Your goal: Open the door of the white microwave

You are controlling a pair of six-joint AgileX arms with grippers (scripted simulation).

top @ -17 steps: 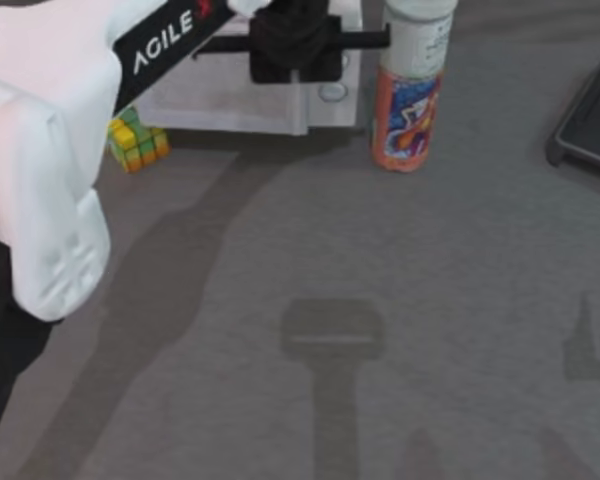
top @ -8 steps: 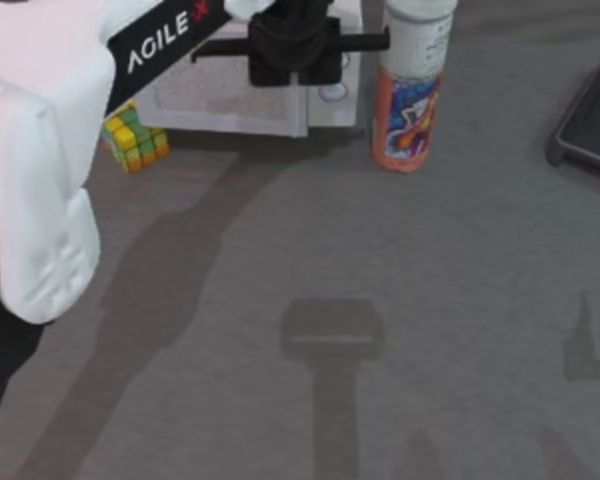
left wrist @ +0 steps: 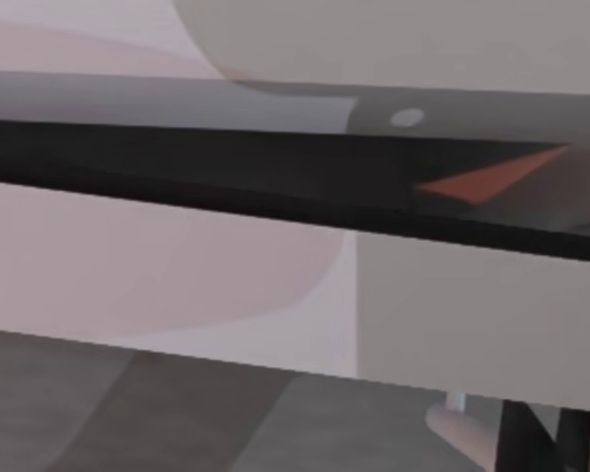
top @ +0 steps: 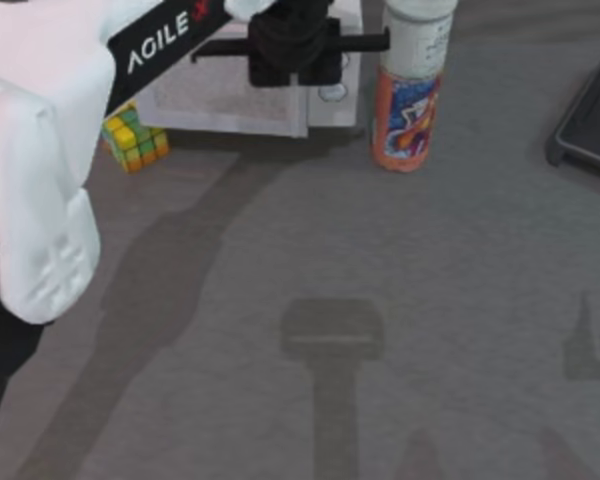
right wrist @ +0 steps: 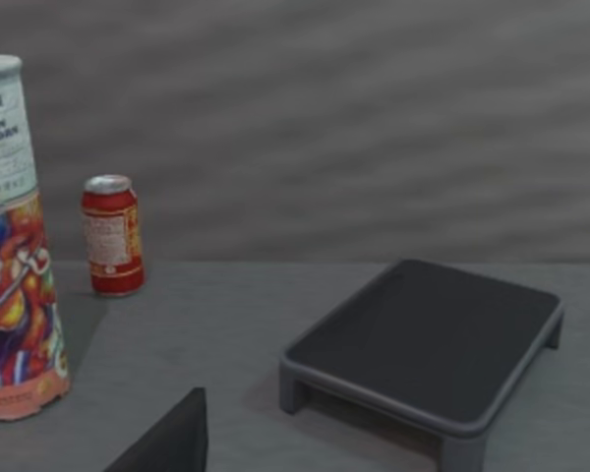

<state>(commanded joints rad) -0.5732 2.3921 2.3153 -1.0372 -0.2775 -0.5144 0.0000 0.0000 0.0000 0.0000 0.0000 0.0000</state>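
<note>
The white microwave (top: 342, 108) stands at the table's far edge, left of centre, with a silver knob (top: 332, 92) showing. Its door (top: 220, 100), white with a grey speckled window, has its free edge (top: 301, 118) standing slightly forward of the microwave's front. My left gripper (top: 295, 50) hangs over that edge, shut on the door. Up close in the left wrist view, the white door panel (left wrist: 452, 305) fills the picture, with a dark gap above it and two black fingers (left wrist: 521, 442) close together. My right gripper (right wrist: 172, 442) is parked out of the top view.
An orange-labelled bottle (top: 408, 100) stands just right of the microwave. A coloured cube (top: 133, 140) lies at its left front corner. A black tray (top: 590, 120) sits at the right edge. A red can (right wrist: 111, 236) stands behind the bottle (right wrist: 10, 246).
My left arm's white forearm has swung a little to the left. The gripper stays at the door's free edge, which has come forward very slightly.
</note>
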